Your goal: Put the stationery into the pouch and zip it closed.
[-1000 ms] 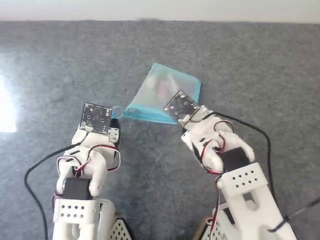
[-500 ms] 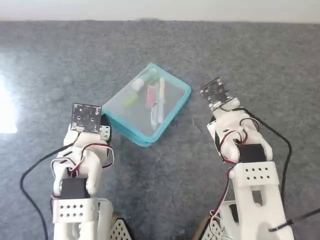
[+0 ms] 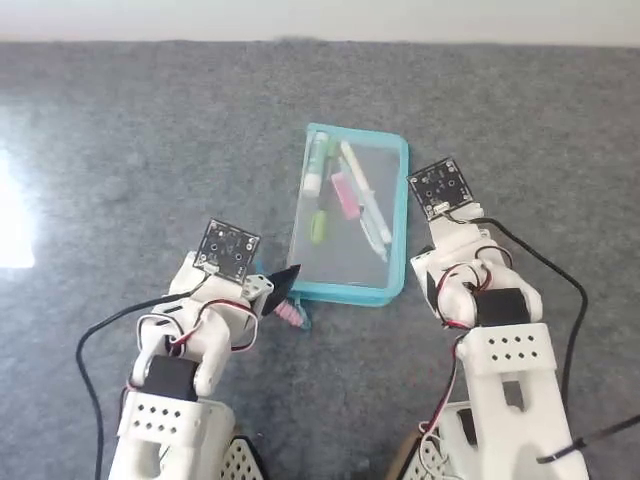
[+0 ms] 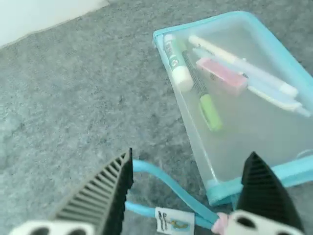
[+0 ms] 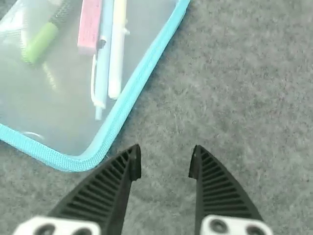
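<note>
The left gripper [image 4: 190,164] stands with jaws wide apart, gripping nothing. Its wrist view finds a blue loop [image 4: 164,181] with a white tag [image 4: 171,219] and a pink zip pull [image 4: 220,224] lying on the grey mat [image 4: 73,88] between them. The right gripper [image 5: 165,152] is likewise parted and empty, over bare mat just beside the pouch's corner. From the high view the pouch [image 3: 345,262] lies flat between the two arms, and through its clear face show a glue stick [image 3: 317,162], a green marker [image 3: 319,225], a pink eraser [image 3: 344,193] and pens [image 3: 368,210].
</note>
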Available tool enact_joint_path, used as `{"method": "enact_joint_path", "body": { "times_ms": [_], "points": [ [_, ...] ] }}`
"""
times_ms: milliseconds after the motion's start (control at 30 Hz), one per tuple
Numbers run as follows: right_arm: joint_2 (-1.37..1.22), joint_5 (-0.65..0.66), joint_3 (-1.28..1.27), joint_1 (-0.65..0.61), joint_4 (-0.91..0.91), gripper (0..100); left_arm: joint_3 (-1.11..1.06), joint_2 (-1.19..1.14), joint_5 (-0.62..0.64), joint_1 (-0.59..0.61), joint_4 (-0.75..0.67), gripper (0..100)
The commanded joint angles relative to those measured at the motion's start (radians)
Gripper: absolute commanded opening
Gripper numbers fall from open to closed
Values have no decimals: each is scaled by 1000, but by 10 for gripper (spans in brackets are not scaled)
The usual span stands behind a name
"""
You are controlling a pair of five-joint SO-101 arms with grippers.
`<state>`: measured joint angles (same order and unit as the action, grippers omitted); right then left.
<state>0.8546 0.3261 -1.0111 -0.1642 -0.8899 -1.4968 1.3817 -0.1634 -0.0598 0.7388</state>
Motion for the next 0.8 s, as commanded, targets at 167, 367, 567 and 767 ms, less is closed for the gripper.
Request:
{"method": "enact_joint_path", "body": {
  "times_ms": [167,367,567,767],
  "points": [
    [71,-37,9,-5,-19,160,51,15,52,28,-32,338],
    [384,-74,-91,-12,-68,85,54,173,153,173,-9,338],
    [702,-71,-394,-5,21,69,-94,465,153,140,34,338],
    [972,35,-545,28,-77,69,-189,405,149,57,-124,338]
  ]
}}
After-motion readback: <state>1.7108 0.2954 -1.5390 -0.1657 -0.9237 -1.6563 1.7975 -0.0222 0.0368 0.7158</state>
